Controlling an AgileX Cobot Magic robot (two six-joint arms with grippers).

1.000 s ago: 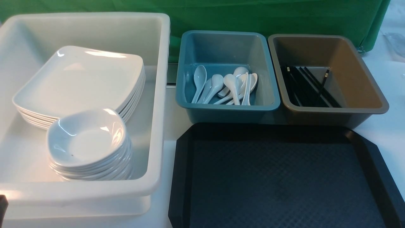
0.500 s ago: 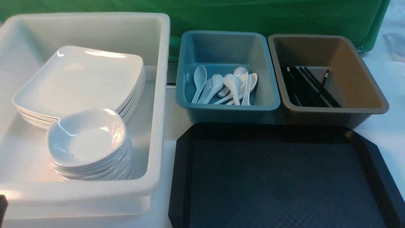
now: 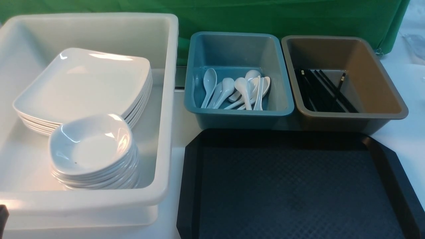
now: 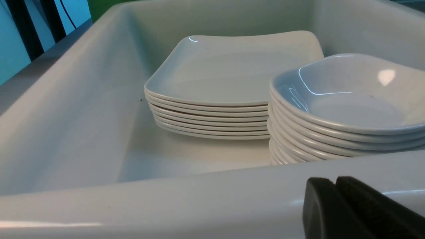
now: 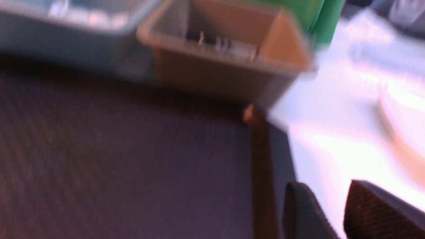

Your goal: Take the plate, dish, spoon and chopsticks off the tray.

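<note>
The black tray (image 3: 292, 189) lies at the front right with nothing on it. In the white tub (image 3: 167, 99) a plate (image 3: 86, 79) tops a stack of plates. In front of that stack a small dish (image 3: 91, 144) tops a stack of dishes. Several white spoons (image 3: 239, 89) lie in the blue tub (image 3: 239, 121). Black chopsticks (image 3: 323, 89) lie in the brown tub (image 3: 348, 121). My left gripper (image 4: 335, 181) is shut and empty, low outside the white tub's near wall. My right gripper (image 5: 324, 184) is open and empty beside the tray's (image 5: 116, 159) right rim; its view is blurred.
The three tubs stand behind and to the left of the tray, with a green cloth (image 3: 265, 16) behind them. White tabletop (image 3: 408, 139) shows right of the tray. The white tub's near wall (image 4: 166, 205) rises right in front of the left fingers.
</note>
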